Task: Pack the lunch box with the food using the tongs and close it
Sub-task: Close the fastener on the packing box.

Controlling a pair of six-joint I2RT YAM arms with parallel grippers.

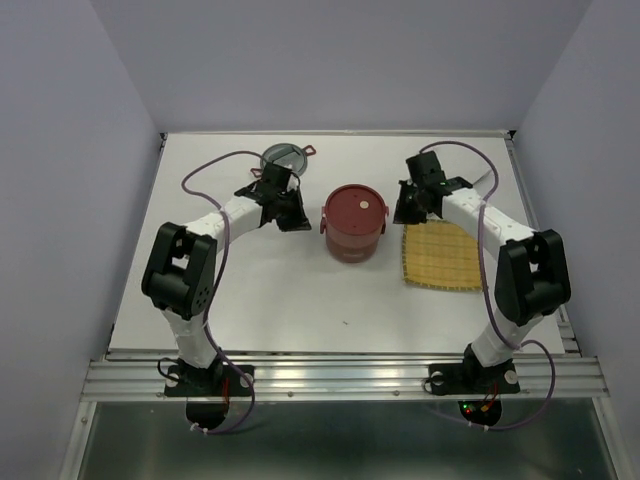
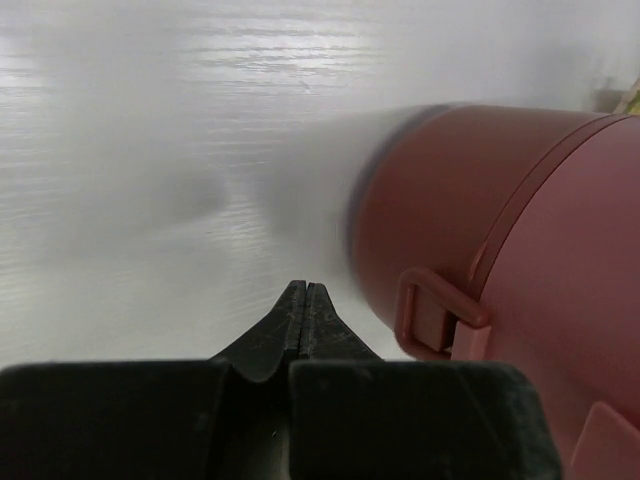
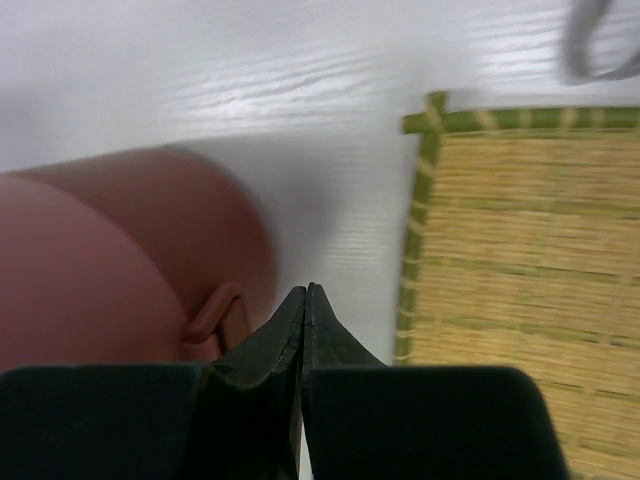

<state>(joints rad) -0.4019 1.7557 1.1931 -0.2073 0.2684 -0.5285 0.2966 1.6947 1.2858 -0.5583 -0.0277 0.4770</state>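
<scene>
Task looks done or nearly so: lunch box (image 1: 352, 222) stands stacked w/ red lid (image 1: 355, 207) on, btwn both arms. The left gripper (image 2: 305, 292) is closed & empty, box just right of its tips. The right gripper (image 3: 305, 290) is closed & empty too, box just left of it, mat (image 3: 520, 260) to its right. No food or tongs in view (box contents hidden). Grey dish (image 1: 283, 157) sits beyond the left fingers, contents unclear

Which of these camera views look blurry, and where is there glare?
Top external: sharp and evenly lit, the lunch box crisp. Left wrist: the lunch box's left edge smears into blur, and glare streaks the table near the top. Right wrist: the lunch box is soft, the mat weave slightly blurred, with a bright sheen on the table.
</scene>
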